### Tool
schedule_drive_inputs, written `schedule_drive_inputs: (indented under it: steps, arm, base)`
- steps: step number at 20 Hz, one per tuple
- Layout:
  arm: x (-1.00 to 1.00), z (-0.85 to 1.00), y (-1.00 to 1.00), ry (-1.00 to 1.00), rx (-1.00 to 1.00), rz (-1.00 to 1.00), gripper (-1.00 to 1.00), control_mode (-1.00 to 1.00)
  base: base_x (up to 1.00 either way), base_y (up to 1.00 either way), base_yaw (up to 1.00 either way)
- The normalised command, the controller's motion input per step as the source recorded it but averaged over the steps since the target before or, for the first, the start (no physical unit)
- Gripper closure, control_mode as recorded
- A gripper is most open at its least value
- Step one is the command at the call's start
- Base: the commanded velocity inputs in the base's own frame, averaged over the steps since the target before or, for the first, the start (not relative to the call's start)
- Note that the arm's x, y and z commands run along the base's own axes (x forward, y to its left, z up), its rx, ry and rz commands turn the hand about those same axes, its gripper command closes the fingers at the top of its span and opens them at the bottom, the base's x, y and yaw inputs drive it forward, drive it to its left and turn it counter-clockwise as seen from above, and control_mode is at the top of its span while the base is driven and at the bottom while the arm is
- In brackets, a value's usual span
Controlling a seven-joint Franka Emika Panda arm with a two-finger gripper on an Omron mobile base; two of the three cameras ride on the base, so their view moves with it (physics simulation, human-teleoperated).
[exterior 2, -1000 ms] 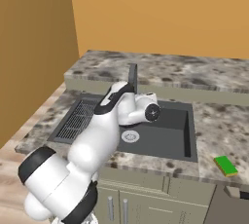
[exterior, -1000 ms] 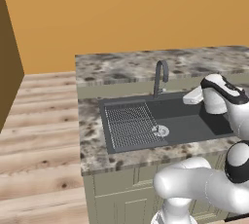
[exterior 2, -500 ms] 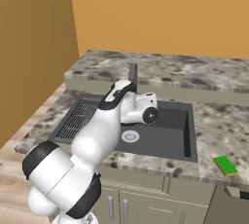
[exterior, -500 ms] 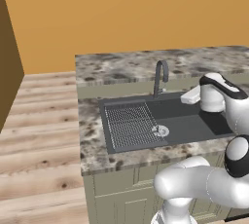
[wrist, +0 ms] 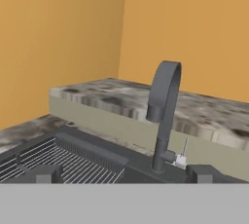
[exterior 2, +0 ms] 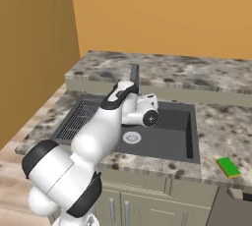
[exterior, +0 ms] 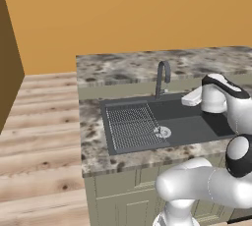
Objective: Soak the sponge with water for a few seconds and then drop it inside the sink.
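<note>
The dark-grey sink (exterior: 197,127) is set into the speckled counter, with its ribbed drainboard (exterior: 132,127) on the left and a round pale drain (exterior: 163,132). Behind it rises the dark arched faucet (exterior: 162,77). The water is out of view: nothing falls from the faucet's spout (wrist: 154,113). A green sponge (exterior 2: 228,167) lies on the counter right of the sink, far from the hand. My gripper (exterior: 186,100) hovers over the basin, pointing at the faucet. It is open, fingertips (wrist: 41,173) wide apart and holding nothing.
A small lever (wrist: 183,153) sticks out at the faucet's base. A raised counter ledge (wrist: 97,103) runs behind the sink against the orange wall. A brown side wall (exterior 2: 29,48) stands at the left. Cupboard doors (exterior 2: 142,205) sit below the counter.
The hand has slid a little to the left over the basin, closer to the faucet. The sponge has stayed where it was on the counter.
</note>
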Motion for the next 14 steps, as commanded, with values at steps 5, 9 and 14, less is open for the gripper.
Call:
schedule_drive_inputs:
  steps: [5, 9, 14]
  arm:
    - [0.15, 0.0, 0.0, 0.0, 0.0, 0.0, -1.0, -1.0]
    - [0.2, 0.0, 0.0, 0.0, 0.0, 0.0, -1.0, -1.0]
    - [0.22, -0.03, 0.0, 0.0, 0.0, 0.0, -1.0, -1.0]
  base:
    - [0.0, 0.0, 0.0]
    - [0.0, 0.0, 0.0]
    - [0.0, 0.0, 0.0]
